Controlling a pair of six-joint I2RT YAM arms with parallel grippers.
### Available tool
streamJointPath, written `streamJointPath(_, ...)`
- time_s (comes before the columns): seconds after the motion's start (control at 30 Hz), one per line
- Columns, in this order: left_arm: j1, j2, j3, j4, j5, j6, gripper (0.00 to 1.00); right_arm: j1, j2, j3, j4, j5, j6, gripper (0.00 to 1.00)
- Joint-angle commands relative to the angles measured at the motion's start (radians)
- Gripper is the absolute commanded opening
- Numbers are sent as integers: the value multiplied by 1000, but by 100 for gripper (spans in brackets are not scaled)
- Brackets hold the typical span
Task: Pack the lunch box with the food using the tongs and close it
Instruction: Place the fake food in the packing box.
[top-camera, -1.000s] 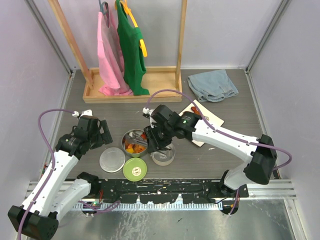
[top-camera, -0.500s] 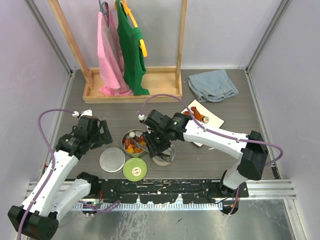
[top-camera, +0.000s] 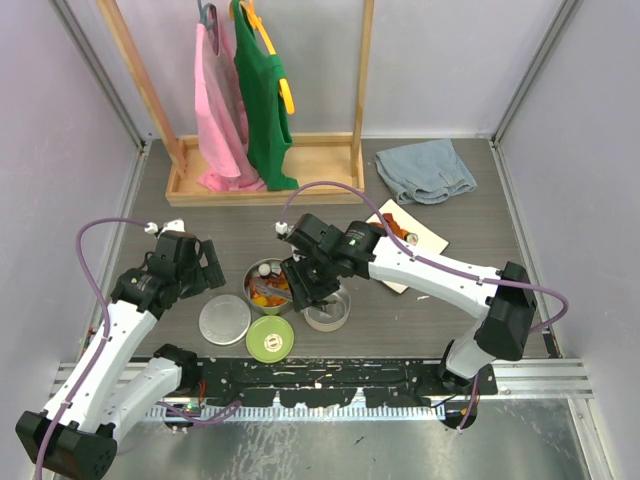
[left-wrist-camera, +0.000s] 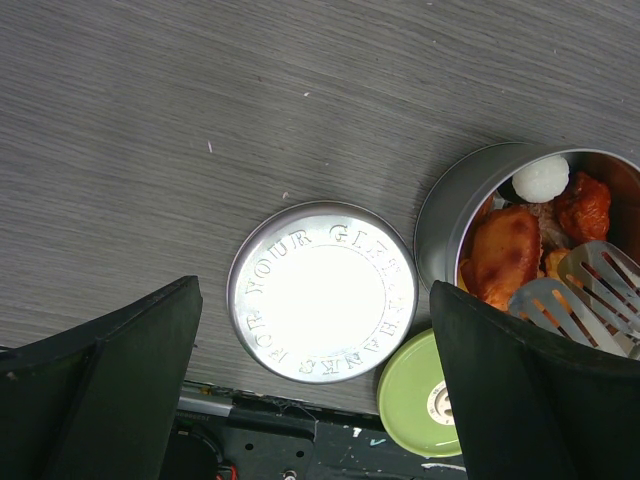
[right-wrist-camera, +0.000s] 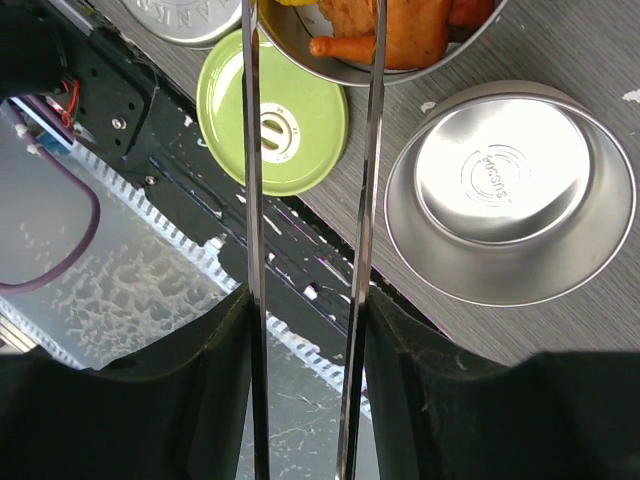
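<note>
One lunch box tin (top-camera: 266, 287) (left-wrist-camera: 452, 215) holds orange and red food (left-wrist-camera: 505, 252) and a white bit. The other tin (top-camera: 330, 310) (right-wrist-camera: 510, 190) stands empty just to its right. My right gripper (top-camera: 306, 283) (right-wrist-camera: 308, 330) is part closed on the tongs (right-wrist-camera: 372, 150), pressing their two arms part way together. The tongs' tips (left-wrist-camera: 590, 290) reach into the filled tin among the food. The flat steel lid (top-camera: 225, 319) (left-wrist-camera: 322, 292) and the lime-green lid (top-camera: 270, 338) (right-wrist-camera: 272, 110) lie in front of the tins. My left gripper (top-camera: 193, 266) (left-wrist-camera: 315, 360) hovers open above the steel lid, holding nothing.
A white plate (top-camera: 430, 240) with a few red bits lies behind the right arm. A folded blue cloth (top-camera: 427, 170) is at the back right. A wooden rack (top-camera: 265, 170) with pink and green garments stands at the back. The black base rail (top-camera: 330, 385) runs along the near edge.
My right gripper has barely moved. The left arm has not moved.
</note>
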Motion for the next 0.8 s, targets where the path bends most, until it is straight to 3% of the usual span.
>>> streamJointPath(0.0, 3, -13, 20, 35, -6, 4, 98, 13, 0, 45, 56, -19, 29, 50)
streamJointPath(0.33, 4, -14, 21, 33, -6, 4, 98, 59, 102, 138, -82, 121, 22, 48)
streamJointPath(0.53, 4, -11, 21, 35, -6, 4, 98, 58, 53, 134, -133, 200, 22, 38)
streamJointPath(0.77, 3, -14, 20, 35, -4, 4, 98, 45, -8, 75, -174, 213, 13, 38)
